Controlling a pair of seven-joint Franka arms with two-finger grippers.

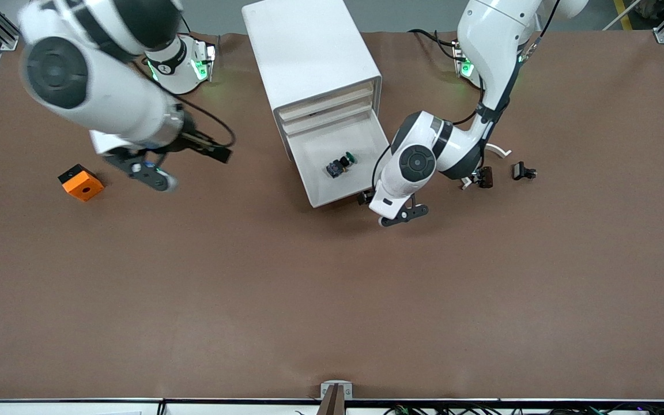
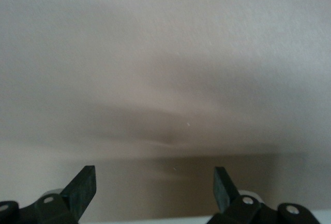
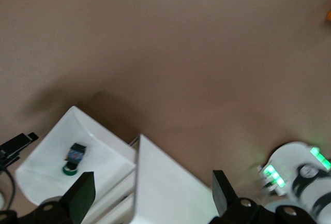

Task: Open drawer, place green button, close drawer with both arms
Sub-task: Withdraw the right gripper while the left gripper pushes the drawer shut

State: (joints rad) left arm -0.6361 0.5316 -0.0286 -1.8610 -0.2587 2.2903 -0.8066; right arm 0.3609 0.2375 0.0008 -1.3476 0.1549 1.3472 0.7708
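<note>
— Button (image 1: 341, 164) status?
— Lying in the open drawer (image 1: 361, 135) of the white cabinet (image 1: 309, 52) (green cap toward the cabinet).
— Your left gripper (image 1: 365, 199)?
— Low at the drawer's front corner, fingers (image 2: 83, 188) spread, holding nothing; its camera sees only a pale surface.
— And the right?
— My right gripper (image 1: 153, 173) hangs over the desk (image 1: 332, 300) near the orange block (image 1: 80, 183), fingers spread, empty.

The open drawer (image 1: 332, 164) stood uncovered from above, only the button (image 1: 340, 164) on its floor. The left gripper (image 1: 365, 199), jaws apart, crowded the drawer's front corner. The right gripper (image 1: 153, 170) hung over bare table beside the orange block (image 1: 80, 182).
</note>
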